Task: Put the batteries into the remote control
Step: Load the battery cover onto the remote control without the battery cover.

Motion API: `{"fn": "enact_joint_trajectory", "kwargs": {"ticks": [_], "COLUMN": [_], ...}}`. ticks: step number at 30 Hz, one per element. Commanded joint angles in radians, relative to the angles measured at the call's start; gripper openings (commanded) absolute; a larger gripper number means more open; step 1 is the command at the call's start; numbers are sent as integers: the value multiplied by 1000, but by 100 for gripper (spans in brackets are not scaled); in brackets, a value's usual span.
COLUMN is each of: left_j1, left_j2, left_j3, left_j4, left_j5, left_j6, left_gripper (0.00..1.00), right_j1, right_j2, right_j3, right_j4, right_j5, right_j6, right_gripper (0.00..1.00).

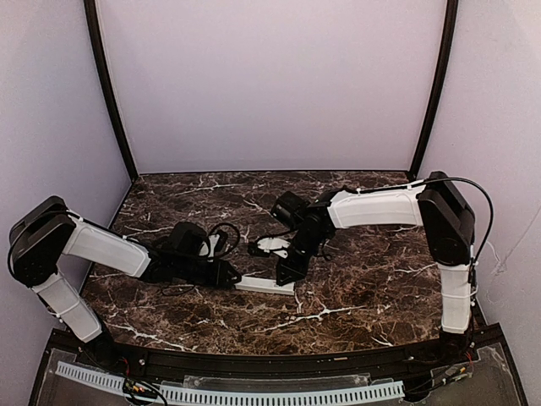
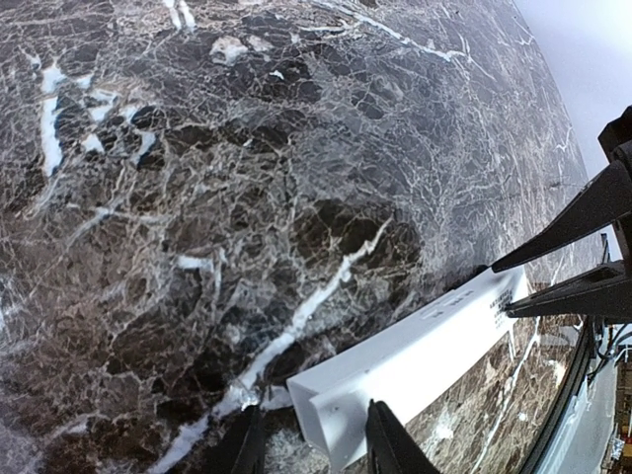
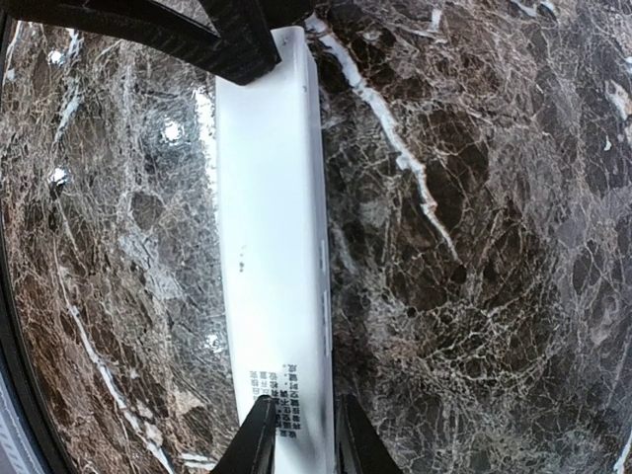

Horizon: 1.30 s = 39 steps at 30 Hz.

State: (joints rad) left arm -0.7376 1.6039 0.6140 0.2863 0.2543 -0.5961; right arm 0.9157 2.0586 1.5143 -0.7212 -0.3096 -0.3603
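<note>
lying flat on the counter [image 1: 363, 288], in the middle and a little to the near side: the remote control [image 1: 265, 286], plain white face with small print up. pinched at its right end by the right hand [image 3: 304, 415], fingers pressed on both long sides. straddled at its left end by the left hand [image 2: 314, 415], spread, with a gap on one side. no batteries to see anywhere, and no open compartment; probably most of the loading left to do.
</note>
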Motion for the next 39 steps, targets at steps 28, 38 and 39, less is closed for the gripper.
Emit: {"fn": "enact_joint_trajectory", "kwargs": {"ticks": [28, 38, 39], "left_j1": [-35, -72, -73], "left_j2": [38, 72, 79], "left_j3": [-23, -11, -10], "left_j4": [-97, -87, -87], "left_j5": [-1, 9, 10], "left_j6": [33, 25, 25], "left_gripper": [4, 4, 4], "right_j1": [0, -9, -10], "right_j2": [24, -2, -4], "right_j3": [-89, -153, -158], "right_j4": [-28, -12, -10], "right_j5": [63, 90, 91], "right_j6": [-25, -20, -20], "right_gripper": [20, 20, 20]}}
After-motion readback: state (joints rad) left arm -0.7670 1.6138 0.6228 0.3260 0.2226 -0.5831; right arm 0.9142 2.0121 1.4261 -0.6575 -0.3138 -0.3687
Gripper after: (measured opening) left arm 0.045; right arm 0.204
